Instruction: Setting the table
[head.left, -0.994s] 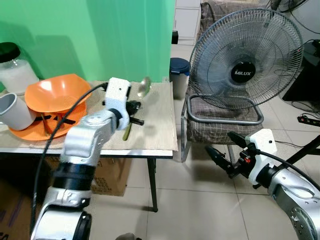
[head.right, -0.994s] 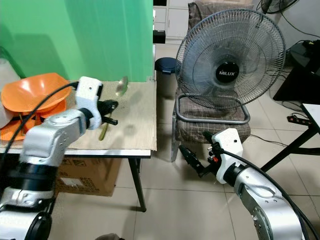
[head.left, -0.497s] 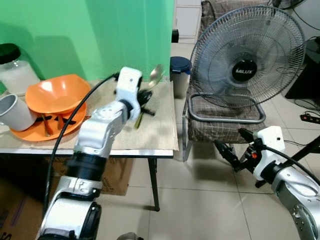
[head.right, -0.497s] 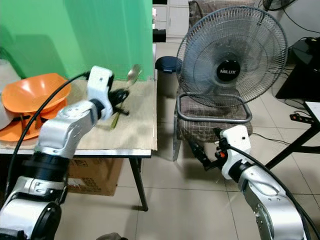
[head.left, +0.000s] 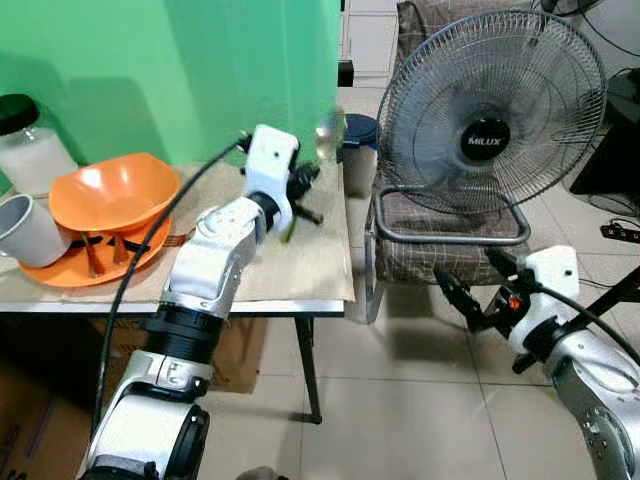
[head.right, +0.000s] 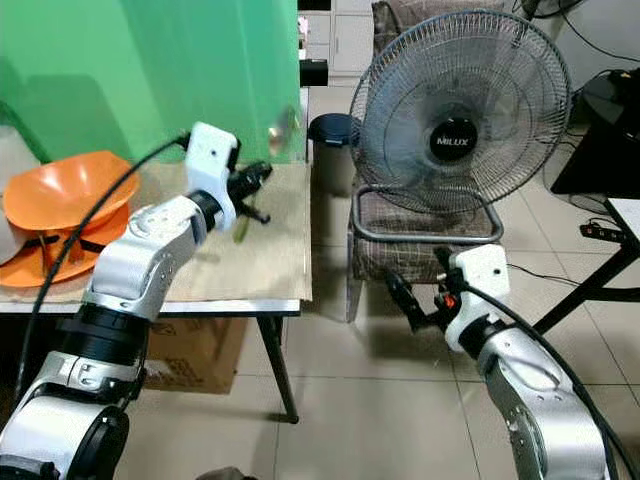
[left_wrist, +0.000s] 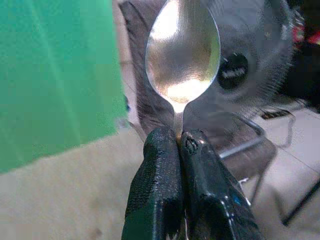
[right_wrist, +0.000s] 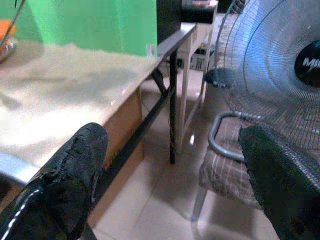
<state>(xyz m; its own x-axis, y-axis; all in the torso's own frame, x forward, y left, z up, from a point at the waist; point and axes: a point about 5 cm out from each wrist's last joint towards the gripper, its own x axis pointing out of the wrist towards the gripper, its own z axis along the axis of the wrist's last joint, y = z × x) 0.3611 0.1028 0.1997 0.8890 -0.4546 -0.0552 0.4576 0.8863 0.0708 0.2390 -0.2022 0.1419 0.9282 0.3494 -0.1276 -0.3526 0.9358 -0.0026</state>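
Spoon raised higher over the bench's far right corner than a second ago.

My left gripper (left_wrist: 180, 142) is pinched closed on the neck of the shiny metal spoon (left_wrist: 182, 55), bowl pointing up toward the big grey standing fan (head.left: 490, 110). My right gripper (right_wrist: 170, 165) hangs low beside the beige bench (head.left: 320, 265), fingers spread wide, holding nothing.

Orange bowl (head.left: 112, 193) on orange plate (head.left: 60, 272), silver spoon (left_wrist: 182, 55), green backdrop (head.left: 170, 70), plaid chair cushion (head.left: 440, 255).
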